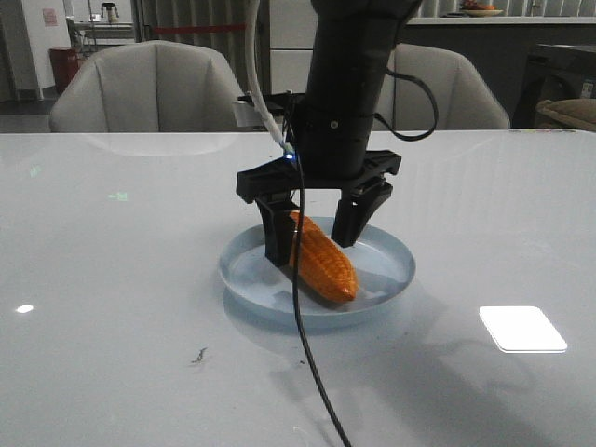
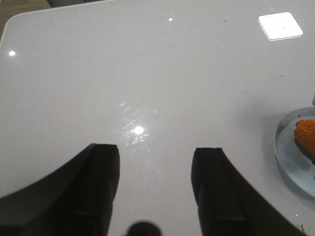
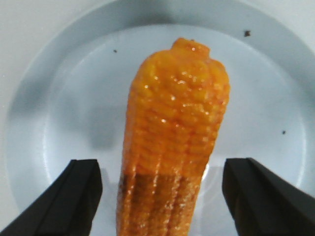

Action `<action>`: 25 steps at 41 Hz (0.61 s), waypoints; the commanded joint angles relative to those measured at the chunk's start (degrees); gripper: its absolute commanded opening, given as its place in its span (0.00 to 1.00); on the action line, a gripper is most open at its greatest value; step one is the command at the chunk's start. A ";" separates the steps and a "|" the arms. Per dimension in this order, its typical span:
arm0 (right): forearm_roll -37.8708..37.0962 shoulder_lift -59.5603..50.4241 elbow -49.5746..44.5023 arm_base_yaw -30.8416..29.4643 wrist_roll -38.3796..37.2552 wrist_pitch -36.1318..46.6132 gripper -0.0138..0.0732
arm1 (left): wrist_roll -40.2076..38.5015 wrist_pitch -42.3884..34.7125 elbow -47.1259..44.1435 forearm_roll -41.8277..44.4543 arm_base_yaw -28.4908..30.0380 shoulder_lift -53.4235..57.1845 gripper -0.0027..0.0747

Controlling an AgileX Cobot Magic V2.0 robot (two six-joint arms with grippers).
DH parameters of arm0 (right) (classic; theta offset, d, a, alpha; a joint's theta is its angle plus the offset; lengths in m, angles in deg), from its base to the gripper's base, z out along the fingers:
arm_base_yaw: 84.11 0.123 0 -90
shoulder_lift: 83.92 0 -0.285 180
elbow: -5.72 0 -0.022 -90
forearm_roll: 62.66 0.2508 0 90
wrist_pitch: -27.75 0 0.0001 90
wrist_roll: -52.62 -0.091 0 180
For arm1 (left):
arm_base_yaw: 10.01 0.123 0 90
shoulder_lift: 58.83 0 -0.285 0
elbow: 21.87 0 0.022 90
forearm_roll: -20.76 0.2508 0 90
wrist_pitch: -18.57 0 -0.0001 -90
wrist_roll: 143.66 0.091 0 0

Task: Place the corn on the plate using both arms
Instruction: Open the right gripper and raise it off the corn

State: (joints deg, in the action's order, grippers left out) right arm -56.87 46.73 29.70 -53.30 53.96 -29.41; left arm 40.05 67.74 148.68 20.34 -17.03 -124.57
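The orange corn (image 1: 323,258) lies on the pale-blue plate (image 1: 391,279) at the table's middle, tip toward the front right. My right gripper (image 1: 315,233) hangs straight over it, open, one finger on each side of the cob, neither touching. In the right wrist view the corn (image 3: 174,128) lies between the spread fingers of the right gripper (image 3: 162,164) on the plate (image 3: 64,108). My left gripper (image 2: 156,150) is open and empty over bare table. The plate's rim (image 2: 285,147) and a bit of corn (image 2: 306,130) show at that view's edge.
A thin black cable (image 1: 305,354) hangs from the right arm down over the plate's front rim to the table's front edge. A small dark mark (image 1: 198,355) lies on the table at the front left. Two pale chairs (image 1: 149,88) stand behind the table.
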 commanded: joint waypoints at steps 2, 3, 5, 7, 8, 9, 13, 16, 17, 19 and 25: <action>-0.72 -7.15 6.69 -1.69 0.00 -2.88 0.87 | -0.41 -3.58 1.66 -0.63 0.05 1.02 0.56; -0.72 -8.38 7.62 -2.32 -0.24 -3.00 0.87 | -0.41 -3.58 1.66 -0.63 0.05 1.02 0.56; -0.65 -10.63 9.69 -3.40 -0.83 -3.00 0.87 | -0.41 -3.58 1.66 -0.63 0.05 1.02 0.56; -0.65 -13.30 11.17 -4.57 -0.93 -2.54 0.87 | -0.41 -3.58 1.66 -0.63 0.05 1.02 0.56; -0.65 -15.34 11.83 -5.40 -0.93 -2.00 0.87 | -0.41 -3.58 1.66 -0.63 0.05 1.02 0.56; -0.65 -17.51 12.16 -6.31 -0.93 -1.37 0.87 | -0.41 -3.58 1.66 -0.63 0.05 1.02 0.56; -0.65 -25.09 12.31 -9.76 -0.93 -0.36 0.87 | -0.41 -3.58 1.66 -0.63 0.05 1.02 0.56; -0.65 -30.99 11.23 -13.15 -0.93 -1.73 0.87 | -0.41 -3.58 1.66 -0.63 0.05 1.02 0.56; -0.65 -32.58 10.76 -14.20 -0.93 -2.12 0.87 | -0.41 -3.58 1.66 -0.63 0.05 1.02 0.56; -0.65 -36.49 7.88 -16.74 -0.87 -2.50 0.87 | -0.41 -3.58 1.66 -0.63 0.05 1.02 0.56; -0.76 -49.37 -6.20 -25.07 -0.03 0.34 0.87 | -0.41 -3.58 1.66 -0.63 0.05 1.02 0.56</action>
State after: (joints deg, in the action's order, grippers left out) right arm -57.17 5.07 29.34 -74.72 53.25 -33.06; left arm 40.05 67.83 148.68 20.27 -17.03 -124.57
